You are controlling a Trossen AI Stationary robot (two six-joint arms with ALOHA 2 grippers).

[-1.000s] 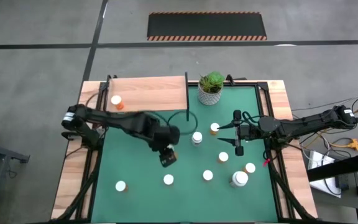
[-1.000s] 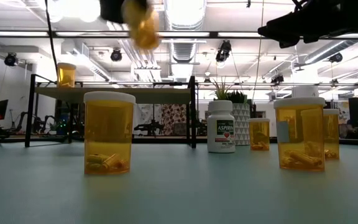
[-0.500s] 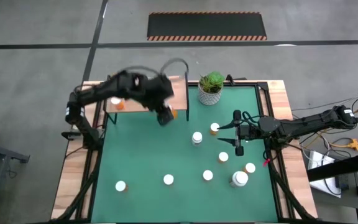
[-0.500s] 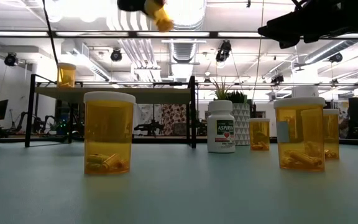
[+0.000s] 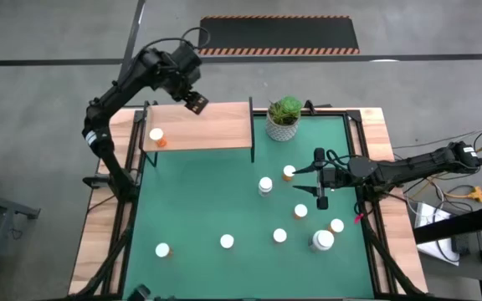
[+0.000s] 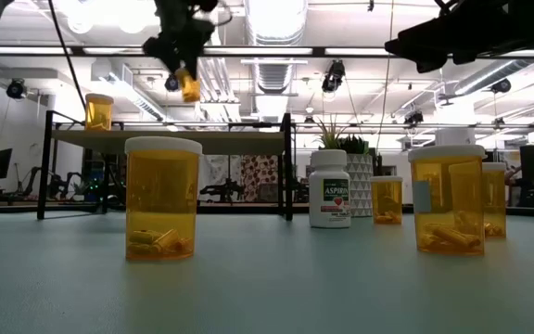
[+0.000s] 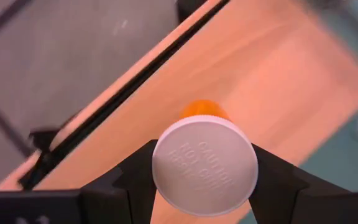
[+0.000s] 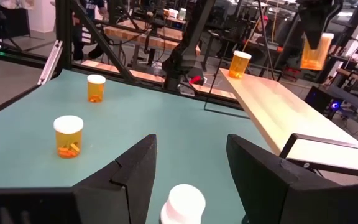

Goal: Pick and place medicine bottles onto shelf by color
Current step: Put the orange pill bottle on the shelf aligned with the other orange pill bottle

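Gripping an orange pill bottle (image 7: 204,163) by its sides, the left gripper (image 5: 194,100) hangs raised over the far edge of the wooden shelf (image 5: 216,130). The left wrist view shows the white cap wedged between the two fingers; the high view hides this bottle under the gripper, while the low view shows it hanging well above the board. One orange bottle (image 5: 157,138) already stands at the shelf's left end. On the green mat (image 5: 199,201), loose bottles are scattered, including a white aspirin bottle (image 6: 329,189) whose label only the low view reads. The right gripper (image 5: 317,177) hovers by the mat's right side, fingers spread and empty, above a white-capped bottle (image 8: 186,203).
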